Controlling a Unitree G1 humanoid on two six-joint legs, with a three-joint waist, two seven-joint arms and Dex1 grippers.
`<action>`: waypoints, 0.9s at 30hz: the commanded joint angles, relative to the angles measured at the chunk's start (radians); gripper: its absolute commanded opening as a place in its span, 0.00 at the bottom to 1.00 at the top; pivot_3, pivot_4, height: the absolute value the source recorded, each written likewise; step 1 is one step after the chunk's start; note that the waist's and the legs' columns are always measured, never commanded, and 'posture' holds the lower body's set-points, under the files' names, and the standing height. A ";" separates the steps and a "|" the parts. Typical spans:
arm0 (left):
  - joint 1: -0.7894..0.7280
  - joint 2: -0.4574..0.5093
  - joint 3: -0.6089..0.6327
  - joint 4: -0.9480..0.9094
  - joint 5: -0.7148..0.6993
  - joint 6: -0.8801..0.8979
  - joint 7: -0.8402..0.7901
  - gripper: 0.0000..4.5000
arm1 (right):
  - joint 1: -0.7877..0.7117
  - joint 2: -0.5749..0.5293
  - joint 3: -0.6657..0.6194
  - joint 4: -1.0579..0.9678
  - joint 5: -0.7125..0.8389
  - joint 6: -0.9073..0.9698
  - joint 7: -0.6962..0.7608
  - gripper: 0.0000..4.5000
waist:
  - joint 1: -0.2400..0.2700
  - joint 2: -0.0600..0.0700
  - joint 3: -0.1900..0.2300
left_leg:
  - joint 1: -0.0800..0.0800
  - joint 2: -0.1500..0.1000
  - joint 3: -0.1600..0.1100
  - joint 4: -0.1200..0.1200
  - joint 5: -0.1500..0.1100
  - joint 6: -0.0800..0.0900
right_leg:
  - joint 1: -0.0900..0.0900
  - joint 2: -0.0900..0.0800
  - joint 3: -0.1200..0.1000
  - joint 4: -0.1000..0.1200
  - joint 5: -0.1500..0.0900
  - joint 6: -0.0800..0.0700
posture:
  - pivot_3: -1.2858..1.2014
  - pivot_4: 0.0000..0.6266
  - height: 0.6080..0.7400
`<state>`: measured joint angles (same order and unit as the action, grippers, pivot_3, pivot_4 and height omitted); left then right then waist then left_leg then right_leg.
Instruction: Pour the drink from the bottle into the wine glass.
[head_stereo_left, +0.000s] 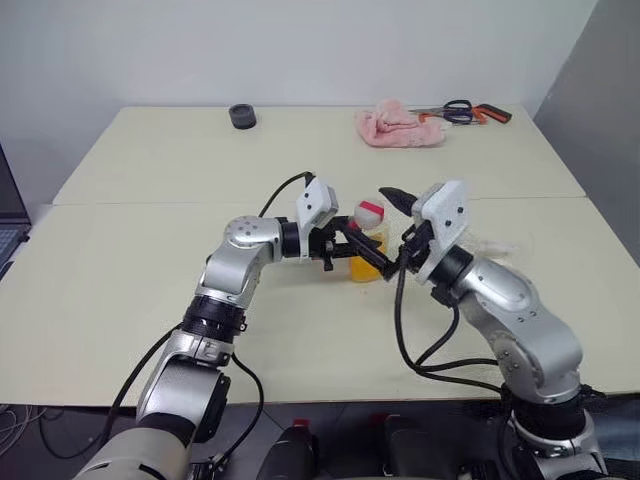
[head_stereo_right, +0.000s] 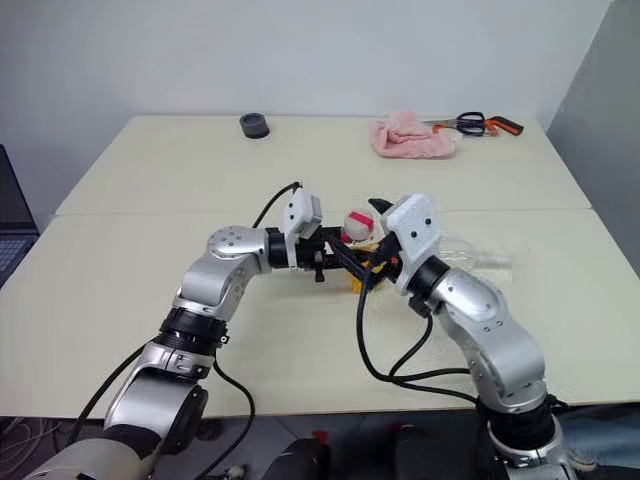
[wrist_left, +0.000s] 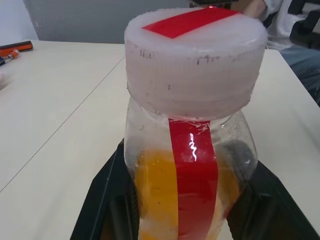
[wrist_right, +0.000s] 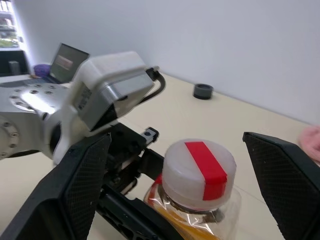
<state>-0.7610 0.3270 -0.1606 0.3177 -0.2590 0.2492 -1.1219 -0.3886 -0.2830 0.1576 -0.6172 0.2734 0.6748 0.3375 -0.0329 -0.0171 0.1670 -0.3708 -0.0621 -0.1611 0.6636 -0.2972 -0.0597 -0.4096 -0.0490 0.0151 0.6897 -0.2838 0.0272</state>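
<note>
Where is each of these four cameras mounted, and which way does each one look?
Left eye view: on the head, looking down over both arms at the table, the left gripper shut on the bottle.
Right eye view: beside it, same scene, slightly shifted.
Left wrist view: along its black fingers at the capped bottle.
Right wrist view: over the open right gripper at the cap and left wrist.
All share the bottle.

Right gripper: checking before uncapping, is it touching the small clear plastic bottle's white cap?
Apart. Right wrist view shows the right gripper open, fingers flanking the cap with gaps.
</note>
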 joint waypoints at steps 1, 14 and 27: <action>-0.036 -0.004 0.008 -0.013 0.000 -0.032 0.001 0.39 | 0.001 0.012 0.018 -0.023 -0.046 -0.017 -0.044 1.00 | 0.000 0.000 0.000 | 0.000 0.000 0.000 0.000 0.000 0.000 | 0.000 0.000 0.000 0.000 0.000 0.000 | 0.52 0.24 1.00; -0.036 -0.001 0.008 -0.010 0.005 -0.039 -0.007 0.39 | -0.008 0.068 0.024 0.023 -0.071 -0.040 -0.068 0.79 | -0.001 0.000 0.000 | 0.000 0.000 0.000 0.000 0.000 0.000 | 0.000 0.000 0.000 0.000 0.000 0.000 | 0.52 0.24 1.00; -0.029 0.003 0.007 -0.018 -0.002 -0.036 -0.027 0.39 | -0.018 0.049 0.044 0.061 -0.054 -0.089 0.010 0.41 | -0.001 0.000 0.000 | 0.000 0.000 0.000 0.000 0.000 0.000 | 0.000 0.001 0.000 0.000 0.000 0.000 | 0.52 0.24 1.00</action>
<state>-0.7610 0.3289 -0.1607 0.3272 -0.2467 0.2317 -1.1311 -0.3839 -0.2277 0.1856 -0.5515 0.2074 0.6251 0.3038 -0.0336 -0.0171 0.1671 -0.3702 -0.0619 -0.1607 0.6632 -0.2973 -0.0596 -0.4096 -0.0482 0.0149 0.6898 -0.2838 0.0272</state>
